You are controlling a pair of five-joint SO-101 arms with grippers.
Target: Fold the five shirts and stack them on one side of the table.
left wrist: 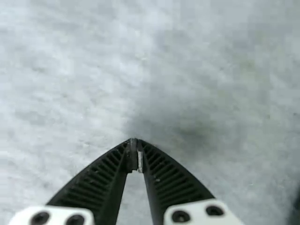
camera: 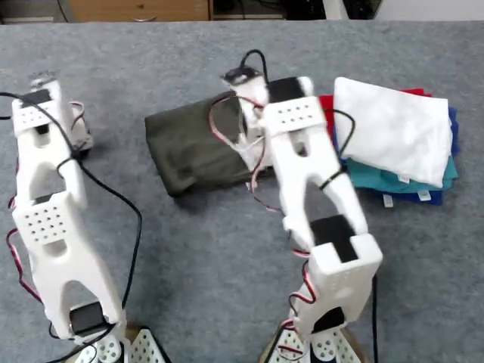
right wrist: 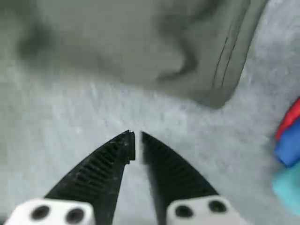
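A folded olive shirt (camera: 193, 151) lies on the grey table (camera: 189, 249) left of centre. At the right edge sits a stack of folded shirts: white (camera: 393, 128) on top, then teal (camera: 378, 178), blue (camera: 423, 195) and red (camera: 327, 102). My right arm (camera: 302, 144) stretches over the olive shirt's right end. The right gripper (right wrist: 137, 140) is shut and holds nothing, just off the edge of the olive shirt (right wrist: 140, 47) above bare table. My left gripper (left wrist: 133, 146) is shut on nothing over the table at the far left.
The left arm (camera: 45, 189) stands along the left side. Cables run along both arms. The edges of the red (right wrist: 293, 115), blue (right wrist: 288, 150) and teal (right wrist: 288, 187) shirts show beside the right gripper.
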